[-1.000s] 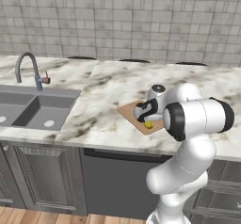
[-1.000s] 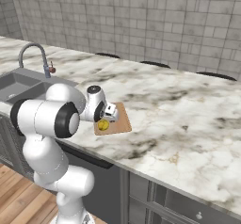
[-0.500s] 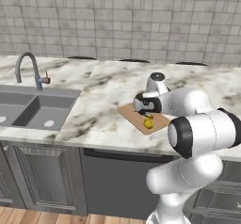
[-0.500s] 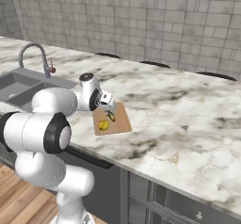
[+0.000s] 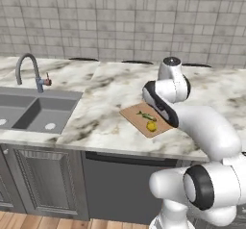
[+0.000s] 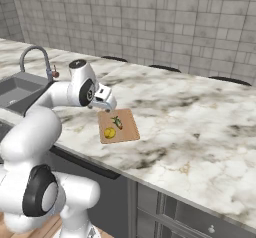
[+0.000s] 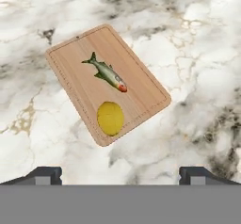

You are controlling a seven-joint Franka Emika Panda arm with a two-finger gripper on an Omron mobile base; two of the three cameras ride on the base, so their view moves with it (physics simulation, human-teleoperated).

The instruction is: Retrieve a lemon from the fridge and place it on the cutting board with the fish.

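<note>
Two things on the board: the lemon (image 7: 110, 118) and the fish (image 7: 108, 73) both lie on the cutting board (image 7: 141, 86), the lemon near one corner, the fish just beside it toward the middle, the two apart.
Change: a second ago the hand sat low over the board with the lemon right under it; now the arm has lifted and swung back, and the lemon stays behind on the wood.
Meaning for the task: by my judgement the placing is done, since the lemon rests on the same board as the fish and nothing grips it; only the retreat is left.
Claw: the gripper (image 7: 120, 173) is spread as wide as it goes, its two dark tips far apart at the bottom of the hand view, with nothing between them.
Claw contact: it touches nothing; it hangs well above the board and counter (image 5: 101, 122).
Board position: near the counter's front edge, to the right of the sink (image 5: 33, 112) in the left base view, turned at an angle to the edge.
Risk: the round lemon sits close to the board's corner and could roll off if nudged.
</note>
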